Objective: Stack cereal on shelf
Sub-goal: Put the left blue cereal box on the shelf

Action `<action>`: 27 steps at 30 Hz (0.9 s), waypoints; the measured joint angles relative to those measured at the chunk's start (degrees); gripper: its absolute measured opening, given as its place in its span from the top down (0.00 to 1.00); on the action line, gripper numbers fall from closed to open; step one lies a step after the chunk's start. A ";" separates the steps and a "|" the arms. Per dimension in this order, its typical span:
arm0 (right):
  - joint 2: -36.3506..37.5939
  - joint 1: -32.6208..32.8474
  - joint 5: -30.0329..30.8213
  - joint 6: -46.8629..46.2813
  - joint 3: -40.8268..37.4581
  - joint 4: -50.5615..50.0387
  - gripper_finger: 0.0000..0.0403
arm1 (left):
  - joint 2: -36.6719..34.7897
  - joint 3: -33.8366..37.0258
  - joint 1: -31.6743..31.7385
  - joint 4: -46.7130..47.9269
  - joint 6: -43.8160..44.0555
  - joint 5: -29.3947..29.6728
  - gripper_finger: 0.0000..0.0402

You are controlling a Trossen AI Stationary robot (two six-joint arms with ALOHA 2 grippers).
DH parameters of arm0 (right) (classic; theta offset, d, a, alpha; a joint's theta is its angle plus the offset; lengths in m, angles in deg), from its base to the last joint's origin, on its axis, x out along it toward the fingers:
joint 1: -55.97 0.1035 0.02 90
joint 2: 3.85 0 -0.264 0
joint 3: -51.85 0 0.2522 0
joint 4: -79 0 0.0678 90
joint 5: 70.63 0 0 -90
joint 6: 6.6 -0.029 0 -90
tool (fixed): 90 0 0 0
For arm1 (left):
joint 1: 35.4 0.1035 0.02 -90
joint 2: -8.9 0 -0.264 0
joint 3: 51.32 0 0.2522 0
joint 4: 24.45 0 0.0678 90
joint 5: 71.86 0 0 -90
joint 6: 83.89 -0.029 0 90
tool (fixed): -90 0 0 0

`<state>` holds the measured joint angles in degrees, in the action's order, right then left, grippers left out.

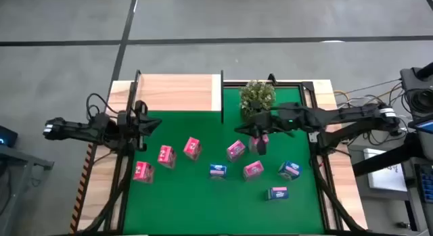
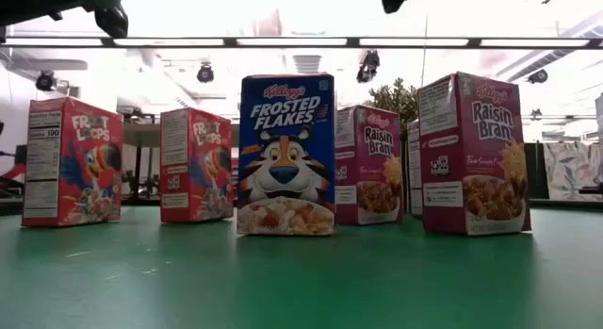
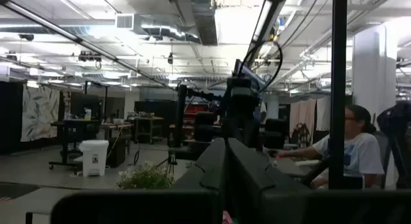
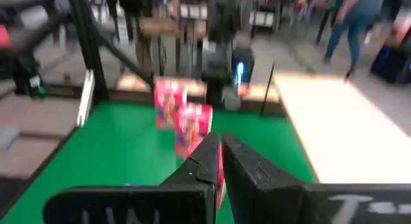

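Several small cereal boxes stand scattered on the green mat (image 1: 203,202): pink ones (image 1: 166,155) (image 1: 192,147) (image 1: 235,149) and blue ones (image 1: 217,170) (image 1: 289,170). In the low view a blue Frosted Flakes box (image 2: 285,156) stands between red-pink boxes (image 2: 73,161) (image 2: 474,155). The pale wood shelf (image 1: 179,92) lies bare at the back left. My right gripper (image 1: 249,130) is shut and hovers beside a pink box (image 1: 259,143) in front of the plant. Two pink boxes (image 4: 192,128) show past its closed fingers (image 4: 247,169). My left gripper (image 1: 157,123) is shut and hangs just in front of the shelf, holding nothing.
A small potted plant (image 1: 258,95) stands at the mat's back edge, right of the shelf. Thin black uprights (image 1: 221,94) flank the shelf board. Beyond the table a seated person (image 3: 350,150) shows in the left wrist view, and others walk by in the right wrist view.
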<state>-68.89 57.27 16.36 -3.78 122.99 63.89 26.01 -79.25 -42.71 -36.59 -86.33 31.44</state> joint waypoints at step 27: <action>-27.15 8.71 -0.10 -7.84 26.87 -32.74 0.97 | 0.02 0.04 0.00 -0.25 0.02 0.00 1.00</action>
<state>-96.04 65.97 16.27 -11.62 149.86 31.15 26.03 -79.21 -42.71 -36.84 -86.31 31.44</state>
